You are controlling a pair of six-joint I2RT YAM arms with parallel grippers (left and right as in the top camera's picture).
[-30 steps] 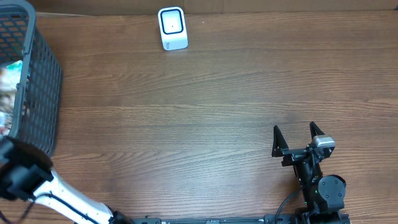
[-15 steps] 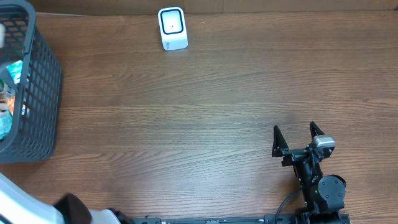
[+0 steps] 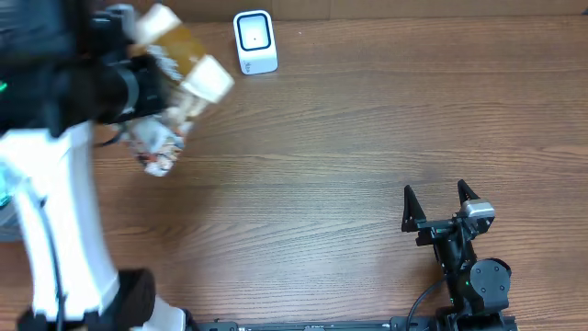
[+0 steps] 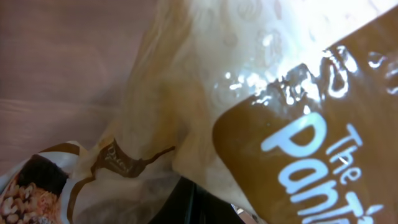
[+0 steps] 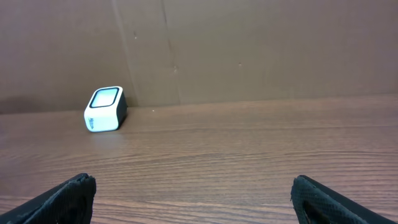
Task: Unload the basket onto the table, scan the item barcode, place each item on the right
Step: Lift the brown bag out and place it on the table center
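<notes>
The item is a crinkly snack bag [image 3: 175, 78], part clear and part brown with white lettering. It hangs in the air at the upper left, blurred, with my left gripper [image 3: 147, 85] shut on it. In the left wrist view the bag [image 4: 249, 93] fills the frame and only the dark base of the fingers [image 4: 205, 202] shows. The white barcode scanner [image 3: 254, 41] stands at the table's far edge, just right of the bag, and also shows as the scanner [image 5: 104, 109] in the right wrist view. My right gripper [image 3: 439, 204] rests open and empty at the lower right.
My raised left arm [image 3: 46, 211], white and black, covers the left side of the table and hides the grey basket there. A brown cardboard wall [image 5: 249, 43] stands behind the scanner. Wood-grain tabletop [image 3: 322, 138] lies between scanner and right gripper.
My left arm has risen from the basket at the left and swung right and towards the far edge, carrying the snack bag close to the scanner. The right arm has not moved.
</notes>
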